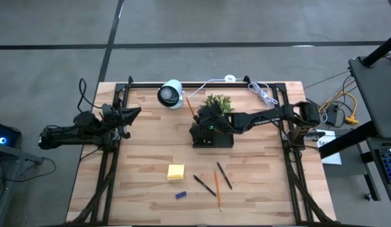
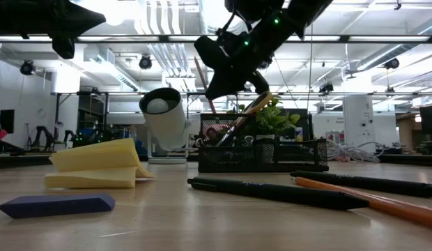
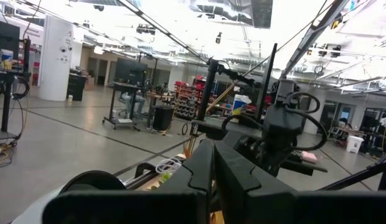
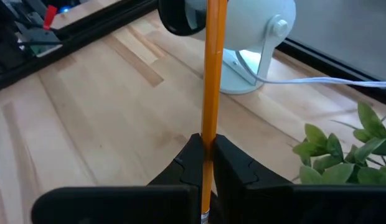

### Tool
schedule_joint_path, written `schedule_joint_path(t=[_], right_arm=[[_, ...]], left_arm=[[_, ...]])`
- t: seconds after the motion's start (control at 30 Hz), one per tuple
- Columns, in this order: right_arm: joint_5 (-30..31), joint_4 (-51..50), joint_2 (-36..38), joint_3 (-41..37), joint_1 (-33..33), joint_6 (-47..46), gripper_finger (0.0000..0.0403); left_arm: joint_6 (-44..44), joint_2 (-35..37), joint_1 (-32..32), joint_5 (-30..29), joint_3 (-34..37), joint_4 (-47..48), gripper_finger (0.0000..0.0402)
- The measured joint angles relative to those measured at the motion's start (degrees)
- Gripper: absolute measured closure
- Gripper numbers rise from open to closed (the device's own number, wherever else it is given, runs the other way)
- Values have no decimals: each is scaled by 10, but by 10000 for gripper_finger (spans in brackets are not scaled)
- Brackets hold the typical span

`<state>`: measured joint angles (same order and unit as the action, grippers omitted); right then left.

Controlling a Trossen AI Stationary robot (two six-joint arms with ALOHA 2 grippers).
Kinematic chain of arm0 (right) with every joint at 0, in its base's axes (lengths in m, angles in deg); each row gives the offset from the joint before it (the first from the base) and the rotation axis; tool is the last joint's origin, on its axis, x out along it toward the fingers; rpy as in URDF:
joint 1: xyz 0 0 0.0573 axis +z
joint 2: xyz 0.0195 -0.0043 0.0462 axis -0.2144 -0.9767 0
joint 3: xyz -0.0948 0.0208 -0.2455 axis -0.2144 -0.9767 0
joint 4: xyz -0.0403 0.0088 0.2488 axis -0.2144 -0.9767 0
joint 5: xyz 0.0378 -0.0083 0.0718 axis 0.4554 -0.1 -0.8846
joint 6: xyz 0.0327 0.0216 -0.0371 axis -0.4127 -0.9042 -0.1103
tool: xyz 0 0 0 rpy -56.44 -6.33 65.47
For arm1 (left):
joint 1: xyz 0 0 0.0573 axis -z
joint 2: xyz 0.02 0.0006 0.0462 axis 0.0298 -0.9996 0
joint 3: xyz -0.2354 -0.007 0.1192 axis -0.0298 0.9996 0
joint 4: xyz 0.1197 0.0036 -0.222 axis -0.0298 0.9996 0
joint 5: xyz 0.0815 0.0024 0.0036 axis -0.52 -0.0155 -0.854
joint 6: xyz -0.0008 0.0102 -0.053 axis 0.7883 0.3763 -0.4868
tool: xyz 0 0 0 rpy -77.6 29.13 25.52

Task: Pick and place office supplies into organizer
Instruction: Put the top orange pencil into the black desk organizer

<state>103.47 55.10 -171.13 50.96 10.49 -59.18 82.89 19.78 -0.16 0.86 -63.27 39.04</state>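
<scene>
Two arms: you have the right one reaching across the tabletop (image 1: 145, 151) of pale wood planks, and the left one parked at the left edge.
Right gripper (image 4: 206, 154): its jaws are clamped on a thin orange pencil (image 4: 213, 68), and it hangs just over the organizer (image 1: 213, 137).
Orange pencil: a smooth, straight stick that rises from between the dark fingers; in the high view its upper end slants away toward the white round lamp (image 1: 171, 94).
Organizer: a black rectangular tray of wire mesh, sitting near the middle of the tabletop just in front of the leafy green plant (image 1: 219, 102); the low view shows slim sticks already leaning inside it.
Left gripper (image 3: 211, 168): you can see its jaws pressed together with nothing between them, well apart from the supplies.
Sticky-note pad (image 1: 176, 171): a square yellow block lying on the wood; in the low view its top sheets curl upward.
Blue block (image 1: 180, 195): a small, flat-sided oblong near the front edge, just in front of the pad.
Loose pens: a dark pen (image 1: 205, 185), a second orange pencil (image 1: 217, 190) and another dark pen (image 1: 224, 175) lie side by side, right of the pad.
</scene>
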Motion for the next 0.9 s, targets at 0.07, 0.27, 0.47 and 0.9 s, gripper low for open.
schedule_joint_path(t=[0.07,0.27,0.47,0.9], right_arm=[[0,22,0,-12,0,1,391],[0,92,0,-51,0,8,391],[-18,130,0,-70,0,23,390],[-41,119,-1,-61,5,68,390]], left_arm=[[0,0,0,0,0,0,402],[0,0,0,0,0,0,402],[0,0,0,0,0,0,402],[0,0,0,0,0,0,402]])
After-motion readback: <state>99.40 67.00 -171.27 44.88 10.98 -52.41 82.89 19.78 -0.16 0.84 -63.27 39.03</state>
